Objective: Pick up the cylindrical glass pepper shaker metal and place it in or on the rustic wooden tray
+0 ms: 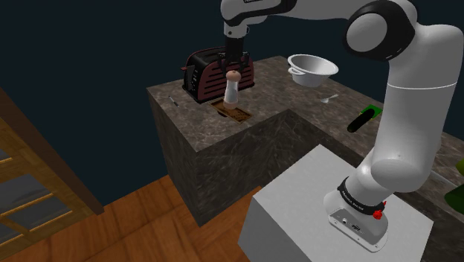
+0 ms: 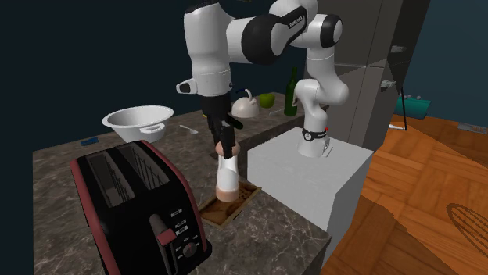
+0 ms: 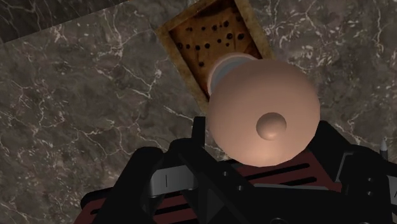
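Note:
The pepper shaker [image 1: 231, 91] has a white body and a rounded tan cap, and it stands upright on the small brown wooden tray [image 1: 239, 114] on the dark marble counter. The second exterior view shows the shaker [image 2: 227, 176] on the tray [image 2: 236, 205] beside the toaster. My gripper [image 1: 236, 65] hangs straight above the cap, fingers apart and pointing down, its tips level with the cap's top [image 2: 224, 142]. From the wrist, the cap [image 3: 264, 111] looms close over the holed tray [image 3: 203, 38].
A black and maroon toaster [image 1: 212, 74] stands right behind the tray, close to my gripper. A white bowl [image 1: 312, 69] and a green-black object [image 1: 363, 119] lie further along the counter. The counter edge drops to a wooden floor [image 1: 111, 223]. My stand [image 1: 327, 216] is nearby.

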